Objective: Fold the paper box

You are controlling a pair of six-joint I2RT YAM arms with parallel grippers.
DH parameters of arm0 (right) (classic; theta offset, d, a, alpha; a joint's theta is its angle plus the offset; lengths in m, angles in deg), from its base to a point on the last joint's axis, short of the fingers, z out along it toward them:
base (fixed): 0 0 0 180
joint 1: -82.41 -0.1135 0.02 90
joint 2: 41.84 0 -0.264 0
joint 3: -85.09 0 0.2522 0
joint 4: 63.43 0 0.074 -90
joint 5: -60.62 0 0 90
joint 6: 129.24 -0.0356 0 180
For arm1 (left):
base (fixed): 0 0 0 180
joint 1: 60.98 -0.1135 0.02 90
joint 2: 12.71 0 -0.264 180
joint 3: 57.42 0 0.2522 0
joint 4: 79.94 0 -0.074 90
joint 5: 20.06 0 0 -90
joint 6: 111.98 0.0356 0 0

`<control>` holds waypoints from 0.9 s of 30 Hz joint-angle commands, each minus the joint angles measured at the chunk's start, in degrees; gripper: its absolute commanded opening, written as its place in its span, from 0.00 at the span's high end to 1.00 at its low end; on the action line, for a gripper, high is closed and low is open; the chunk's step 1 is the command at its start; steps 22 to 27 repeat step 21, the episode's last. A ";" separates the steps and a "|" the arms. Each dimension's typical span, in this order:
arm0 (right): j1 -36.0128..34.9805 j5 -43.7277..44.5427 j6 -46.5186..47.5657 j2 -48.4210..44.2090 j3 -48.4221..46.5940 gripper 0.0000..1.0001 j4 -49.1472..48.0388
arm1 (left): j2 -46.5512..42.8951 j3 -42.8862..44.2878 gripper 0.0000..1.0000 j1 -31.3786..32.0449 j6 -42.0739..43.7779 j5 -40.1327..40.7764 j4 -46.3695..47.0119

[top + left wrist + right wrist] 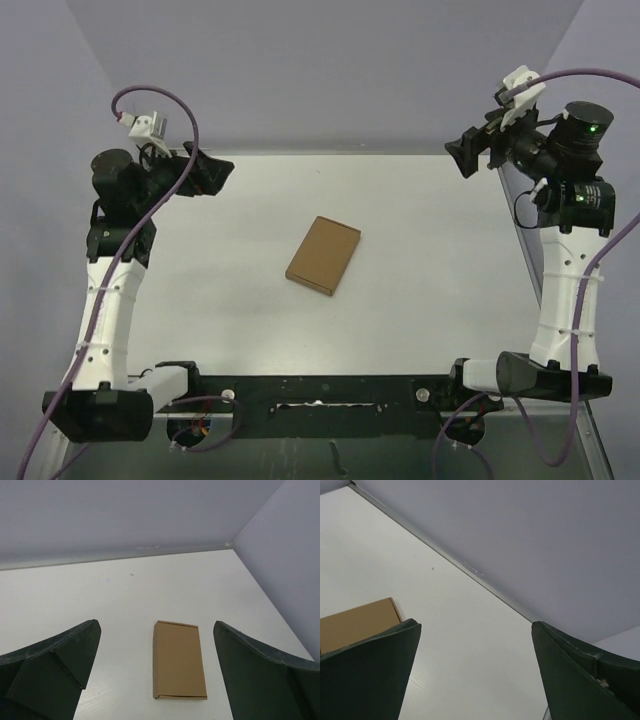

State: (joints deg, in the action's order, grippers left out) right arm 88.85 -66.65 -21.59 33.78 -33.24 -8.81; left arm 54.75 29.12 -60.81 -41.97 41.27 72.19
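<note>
The paper box [323,255] is a closed flat brown cardboard rectangle lying on the white table near its middle, turned at a slant. The left wrist view shows the box [179,660] lying flat well ahead, seen between the two dark fingers. My left gripper [213,175] is raised at the table's far left, open, with nothing in it, well away from the box. At the far right my right gripper [467,156] is also raised, open and empty. A corner of the box [355,623] shows in its view beside the left finger [370,675].
The white table [420,290] is bounded by grey walls [330,70] at the back and sides. The arm bases and a black rail [320,395] run along the near edge. Purple cables loop above both arms.
</note>
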 commanded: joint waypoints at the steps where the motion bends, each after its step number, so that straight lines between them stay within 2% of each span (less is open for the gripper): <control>1: 0.74 -2.39 -4.11 -0.82 -5.31 0.02 4.54 | -4.68 2.30 0.02 -1.65 1.09 -1.49 -2.39; 5: 2.41 -2.28 -11.80 -1.13 -6.83 0.02 3.26 | -4.21 4.07 0.02 -1.79 -1.88 -6.75 -2.25; 10: 3.09 1.99 -19.09 -2.17 -6.04 0.02 2.29 | -3.93 5.29 0.02 -1.75 -2.34 -7.97 -2.63; 27: 4.97 -1.09 -15.56 -3.31 -3.49 0.02 1.65 | -4.67 3.25 0.02 -1.75 -2.21 -7.69 -2.05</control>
